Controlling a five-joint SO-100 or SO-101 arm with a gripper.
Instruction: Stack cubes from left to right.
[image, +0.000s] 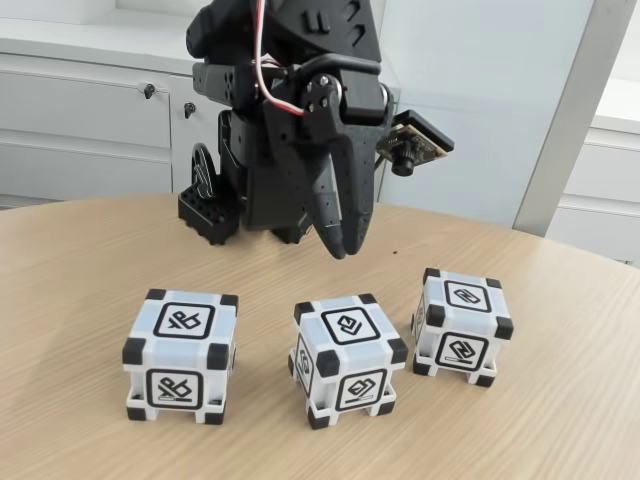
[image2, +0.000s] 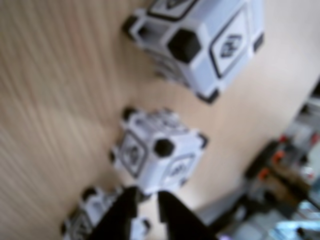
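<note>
While the black arm (image: 290, 120) hunches at the back of the pale wood counter (image: 80, 260), its claw (image: 340, 245) hangs pointing downward in the fixed view, clear of the surface and above and behind the middle cube, holding nothing; its two fingers lie nearly together with only a thin slit between the tips, which the wrist view shows as well, the claw (image2: 146, 196) entering from the lower edge. Three white cubes with black corner blocks stand in a loose row across the counter in front of the arm, each apart from its neighbours and none on top of another. As the fixed view shows them, the left cube (image: 182, 357) sits about as near the camera as the middle one, the middle cube (image: 348, 358) is turned at an angle so that one corner faces forward, and the right cube (image: 461, 326) stands a little farther back. Each carries a different black-framed glyph on its faces. A small camera module (image: 412, 145) juts out from the wrist to the right. Behind the counter run pale cabinet fronts (image: 80, 120) with dark knobs. The wrist view is blurred, with dark clutter at its lower right that cannot be made out
</note>
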